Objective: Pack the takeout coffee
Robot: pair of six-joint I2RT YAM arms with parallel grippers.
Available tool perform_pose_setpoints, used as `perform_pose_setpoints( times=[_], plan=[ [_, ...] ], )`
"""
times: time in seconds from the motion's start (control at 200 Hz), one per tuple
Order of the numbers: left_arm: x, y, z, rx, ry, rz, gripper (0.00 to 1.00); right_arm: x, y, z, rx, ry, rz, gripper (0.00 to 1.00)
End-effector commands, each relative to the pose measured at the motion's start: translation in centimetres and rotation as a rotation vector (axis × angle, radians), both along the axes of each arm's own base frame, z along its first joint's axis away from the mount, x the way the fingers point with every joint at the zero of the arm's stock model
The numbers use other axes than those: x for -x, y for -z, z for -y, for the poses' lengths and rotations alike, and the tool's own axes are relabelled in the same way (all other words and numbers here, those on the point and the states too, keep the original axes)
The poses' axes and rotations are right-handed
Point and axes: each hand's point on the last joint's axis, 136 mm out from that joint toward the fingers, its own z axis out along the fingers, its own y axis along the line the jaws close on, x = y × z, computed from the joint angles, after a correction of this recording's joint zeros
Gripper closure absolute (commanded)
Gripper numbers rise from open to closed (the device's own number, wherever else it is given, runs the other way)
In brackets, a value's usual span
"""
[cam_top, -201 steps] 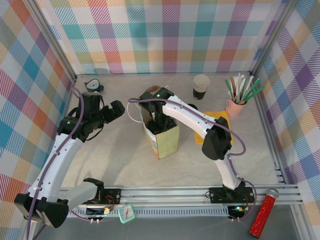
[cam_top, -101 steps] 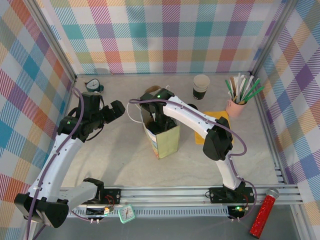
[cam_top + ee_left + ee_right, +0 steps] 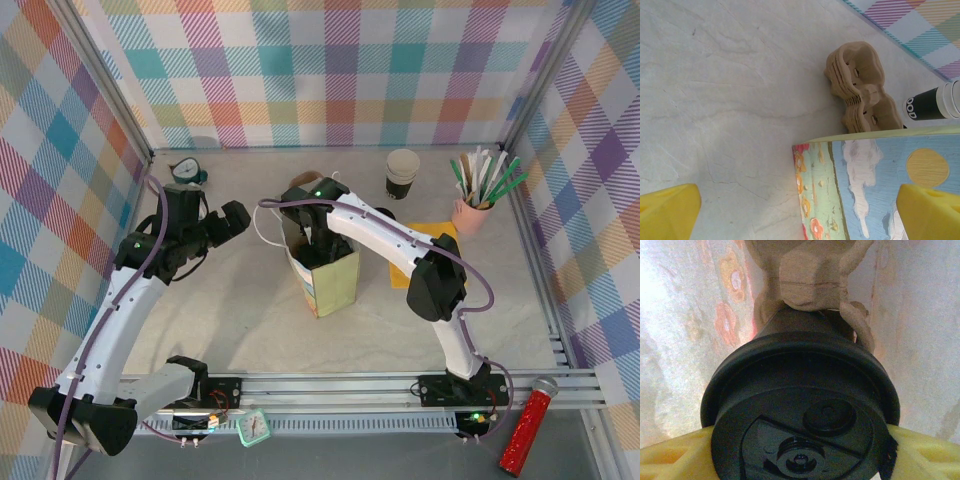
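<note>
At the near rail lay a small teal clock [image 3: 253, 428] and, off to the right, a glittery red tube [image 3: 528, 425]. Further in, over the pale surface [image 3: 230, 300], the left end effector [image 3: 228, 222] hung with its yellow fingers [image 3: 667, 212] spread fully apart and nothing between them, just left of a printed paper bag [image 3: 335, 280] that stood upright near the middle. The right arm reached down into the bag's open top, and there the right end effector [image 3: 800, 455] was closed partway around the takeout coffee [image 3: 800, 410], one yellow finger pressed to each side of its glossy black lid. The cup was inside the bag, lid towards the wrist, its far end against a brown pulp carrier [image 3: 812, 272]; whether it sat in a pocket could not be told. A yellow napkin [image 3: 440, 232] lay to the right of the bag. Behind the bag lay a stack of pulp carriers [image 3: 857, 92]. Farther back stood a lidless cream-rimmed cup [image 3: 402, 172], a pink holder of stirrers [image 3: 478, 195] to its right, and a teal timer [image 3: 187, 171] at the far left.
</note>
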Motion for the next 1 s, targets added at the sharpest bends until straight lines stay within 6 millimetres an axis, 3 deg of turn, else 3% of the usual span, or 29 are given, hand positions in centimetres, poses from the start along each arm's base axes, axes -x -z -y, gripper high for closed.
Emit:
perform_pose_setpoints(
  times=[0.0,0.99],
  plan=[
    [-0.4,-1.2,0.1,0.025,-0.004,0.039,0.00,0.2,4.2,2.1,0.147,0.002,-0.060,0.26],
    [-0.5,-1.5,0.3,0.034,0.003,0.041,0.00,0.0,5.7,2.2,0.157,0.000,-0.070,0.26]
  ],
)
